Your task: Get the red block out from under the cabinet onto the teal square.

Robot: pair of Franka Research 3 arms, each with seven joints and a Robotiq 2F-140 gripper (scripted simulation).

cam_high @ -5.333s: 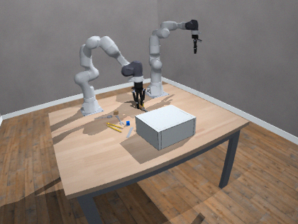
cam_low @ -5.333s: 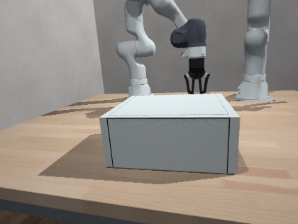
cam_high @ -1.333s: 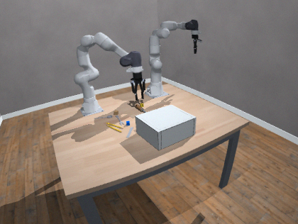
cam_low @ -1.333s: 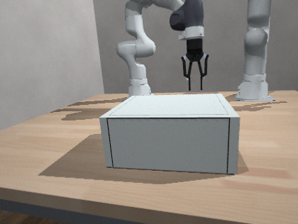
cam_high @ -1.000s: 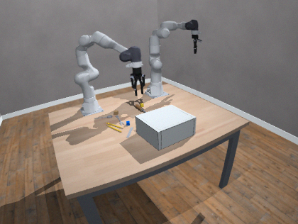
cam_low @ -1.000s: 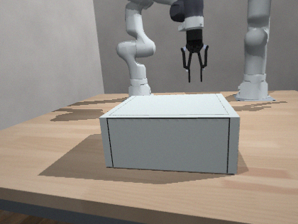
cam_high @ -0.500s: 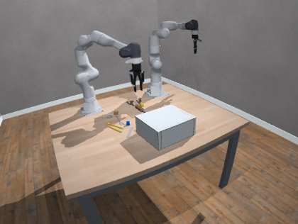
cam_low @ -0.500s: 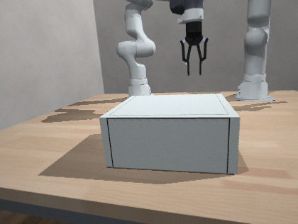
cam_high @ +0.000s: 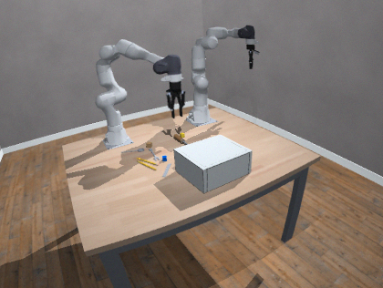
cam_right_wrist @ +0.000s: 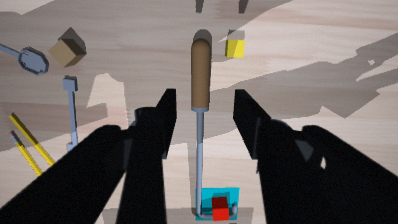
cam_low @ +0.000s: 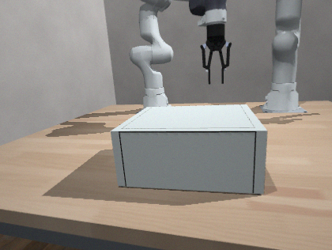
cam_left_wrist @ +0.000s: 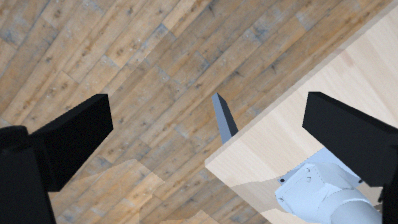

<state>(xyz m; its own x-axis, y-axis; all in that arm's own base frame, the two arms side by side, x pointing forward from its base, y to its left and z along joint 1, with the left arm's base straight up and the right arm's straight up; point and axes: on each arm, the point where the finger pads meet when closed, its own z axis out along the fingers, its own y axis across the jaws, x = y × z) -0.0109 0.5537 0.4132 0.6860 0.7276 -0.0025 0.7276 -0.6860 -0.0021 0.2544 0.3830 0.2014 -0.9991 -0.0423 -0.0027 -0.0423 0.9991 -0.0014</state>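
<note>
Sitting on the teal square [cam_right_wrist: 212,192], toward its lower edge, the red block [cam_right_wrist: 220,209] lies within the hook of the wooden-handled tool [cam_right_wrist: 200,75]. Your right jaws [cam_high: 177,115] [cam_low: 216,82] hang above, part-open and holding nothing; your left jaws [cam_high: 251,67] stand wide, bare. The pull looks finished, so check containment, then leave the cabinet [cam_high: 212,152] [cam_low: 189,158] alone.

We see the right gripper [cam_high: 177,117] [cam_low: 216,83] [cam_right_wrist: 205,103] raised from its earlier low position near the tabletop to well above it. In the top view, we now find the yellow block [cam_high: 182,135] [cam_right_wrist: 235,48] exposed, where the lowered fingers formerly obscured it.
</note>
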